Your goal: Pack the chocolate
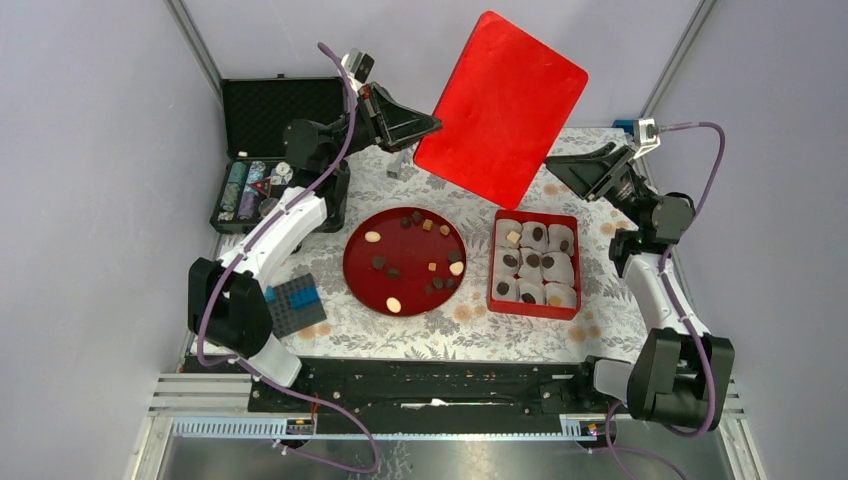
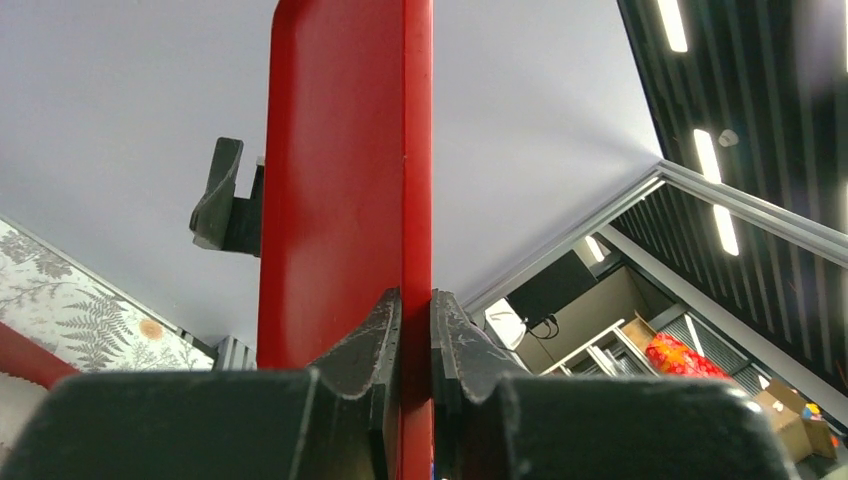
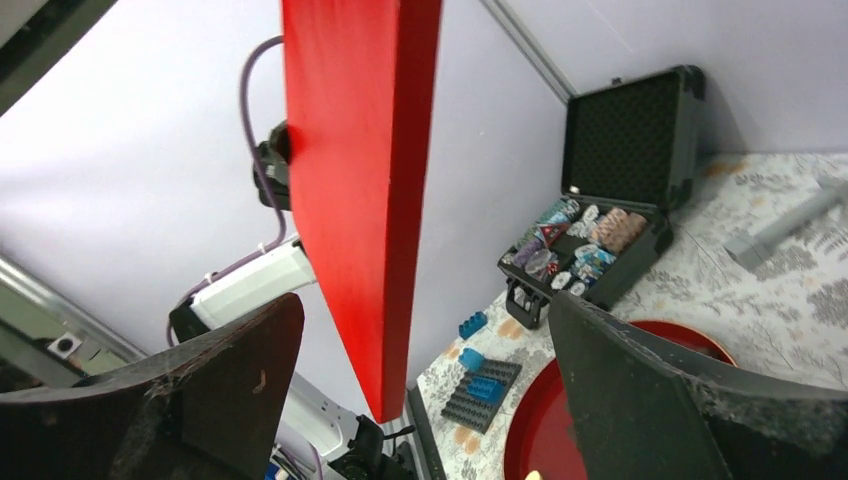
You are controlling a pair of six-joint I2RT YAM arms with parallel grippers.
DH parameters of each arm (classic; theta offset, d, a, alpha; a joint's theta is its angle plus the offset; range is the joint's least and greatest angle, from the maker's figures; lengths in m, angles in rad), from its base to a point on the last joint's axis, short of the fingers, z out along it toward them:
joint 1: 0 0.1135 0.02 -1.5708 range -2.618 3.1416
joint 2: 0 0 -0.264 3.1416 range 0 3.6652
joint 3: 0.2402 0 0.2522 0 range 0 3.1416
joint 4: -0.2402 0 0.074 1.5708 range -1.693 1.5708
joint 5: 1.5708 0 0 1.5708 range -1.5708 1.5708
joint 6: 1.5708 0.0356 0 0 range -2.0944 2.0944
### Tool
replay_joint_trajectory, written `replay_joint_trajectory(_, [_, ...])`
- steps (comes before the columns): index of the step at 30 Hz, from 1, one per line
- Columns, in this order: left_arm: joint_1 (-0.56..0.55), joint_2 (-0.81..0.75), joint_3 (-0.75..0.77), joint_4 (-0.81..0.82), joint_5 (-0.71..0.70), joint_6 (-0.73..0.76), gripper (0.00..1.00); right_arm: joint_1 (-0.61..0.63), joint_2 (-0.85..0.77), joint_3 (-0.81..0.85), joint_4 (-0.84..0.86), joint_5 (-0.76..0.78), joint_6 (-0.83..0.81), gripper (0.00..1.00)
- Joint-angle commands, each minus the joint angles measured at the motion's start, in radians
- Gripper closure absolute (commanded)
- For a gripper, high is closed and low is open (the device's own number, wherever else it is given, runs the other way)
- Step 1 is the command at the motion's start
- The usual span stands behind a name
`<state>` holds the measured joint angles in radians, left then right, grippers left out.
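chocolate (image 1: 379, 262): small pieces, mostly dark brown, a few tan or cream, scattered on a round red plate (image 1: 405, 285) on the table (image 1: 470, 335), below and nearer than both sets of jaws; more pieces sit in white paper cups (image 1: 556, 268) inside a red box (image 1: 494, 292), just beside the plate and below the right jaws
toy bricks (image 1: 295, 305): blue and dark grey, nearest of all, beside the left arm (image 1: 240, 310), well apart from its jaws
left gripper (image 1: 434, 124): jaws pinched tight on one edge of a red lid (image 1: 500, 100), holding it tilted above the table, a finger (image 2: 370, 340) on each face
right gripper (image 1: 570, 170): jaws spread wide, nothing held; the lid's opposite edge stands just ahead of the gap, contact cannot be told
poker chip case (image 1: 280, 120): black, open, striped chips (image 1: 245, 185) in rows, just beside and below the left jaws, farthest back
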<state>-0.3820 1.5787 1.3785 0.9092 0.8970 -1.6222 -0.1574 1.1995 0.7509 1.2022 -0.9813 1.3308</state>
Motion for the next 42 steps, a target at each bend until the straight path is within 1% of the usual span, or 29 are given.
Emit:
replay_joint_trajectory(1, [0.002, -0.001, -0.014, 0.146, -0.012, -0.044, 1.0, 0.002, 0.061, 0.077, 0.351, -0.053, 0.203, 0.01])
replay_joint_trajectory(3, [0.002, -0.001, -0.023, 0.131, -0.013, -0.031, 1.0, 0.009, 0.083, 0.093, 0.4, -0.063, 0.241, 0.01])
replay_joint_trajectory(7, [-0.002, -0.001, -0.032, 0.146, -0.009, -0.041, 1.0, 0.039, 0.108, 0.097, 0.406, -0.042, 0.233, 0.01])
replay_joint_trajectory(13, [-0.008, -0.018, -0.058, 0.13, -0.011, -0.019, 1.0, 0.148, 0.166, 0.155, 0.428, 0.003, 0.228, 0.01])
replay_joint_trajectory(16, [-0.007, -0.025, -0.068, 0.101, -0.015, 0.008, 1.0, 0.184, 0.195, 0.169, 0.463, 0.045, 0.253, 0.13])
replay_joint_trajectory(20, [-0.008, -0.026, -0.071, 0.107, -0.015, 0.009, 1.0, 0.184, 0.228, 0.163, 0.473, 0.112, 0.294, 0.42])
replay_joint_trajectory(22, [-0.007, -0.028, -0.08, 0.112, -0.02, 0.012, 1.0, 0.185, 0.231, 0.149, 0.476, 0.132, 0.292, 0.53])
replay_joint_trajectory(25, [-0.008, -0.023, -0.09, 0.11, -0.026, 0.011, 1.0, 0.188, 0.224, 0.133, 0.475, 0.146, 0.288, 0.64])
replay_joint_trajectory(26, [-0.007, -0.019, -0.092, 0.113, -0.028, 0.007, 1.0, 0.188, 0.221, 0.128, 0.474, 0.15, 0.288, 0.7])
replay_joint_trajectory(29, [-0.007, -0.004, -0.092, 0.13, -0.028, -0.004, 1.0, 0.189, 0.215, 0.123, 0.475, 0.151, 0.295, 0.91])
replay_joint_trajectory(30, [-0.008, -0.001, -0.092, 0.131, -0.028, -0.002, 0.93, 0.189, 0.218, 0.125, 0.472, 0.149, 0.301, 0.94])
replay_joint_trajectory(31, [-0.008, 0.002, -0.092, 0.134, -0.027, 0.002, 0.77, 0.19, 0.222, 0.13, 0.461, 0.14, 0.308, 0.97])
replay_joint_trajectory(33, [-0.004, 0.003, -0.095, 0.127, -0.025, 0.015, 0.37, 0.189, 0.239, 0.141, 0.439, 0.119, 0.326, 1.0])
replay_joint_trajectory(34, [0.0, 0.002, -0.095, 0.109, -0.022, 0.027, 0.25, 0.188, 0.245, 0.145, 0.431, 0.105, 0.333, 1.0])
replay_joint_trajectory(35, [0.004, -0.001, -0.095, 0.08, -0.018, 0.044, 0.17, 0.185, 0.249, 0.147, 0.416, 0.088, 0.338, 1.0])
replay_joint_trajectory(36, [0.014, -0.007, -0.097, 0.051, -0.016, 0.064, 0.11, 0.183, 0.251, 0.15, 0.387, 0.067, 0.335, 1.0])
replay_joint_trajectory(37, [0.026, -0.015, -0.099, 0.012, -0.014, 0.087, 0.08, 0.175, 0.253, 0.152, 0.345, 0.04, 0.326, 1.0])
replay_joint_trajectory(39, [0.057, -0.045, -0.095, -0.132, -0.016, 0.179, 0.06, 0.137, 0.243, 0.147, 0.199, -0.032, 0.281, 1.0])
replay_joint_trajectory(41, [0.086, -0.089, -0.074, -0.398, -0.06, 0.345, 0.05, 0.073, 0.22, 0.125, 0.016, -0.1, 0.204, 1.0])
replay_joint_trajectory(42, [0.097, -0.112, -0.055, -0.551, -0.106, 0.442, 0.04, 0.045, 0.201, 0.118, -0.129, -0.134, 0.134, 1.0])
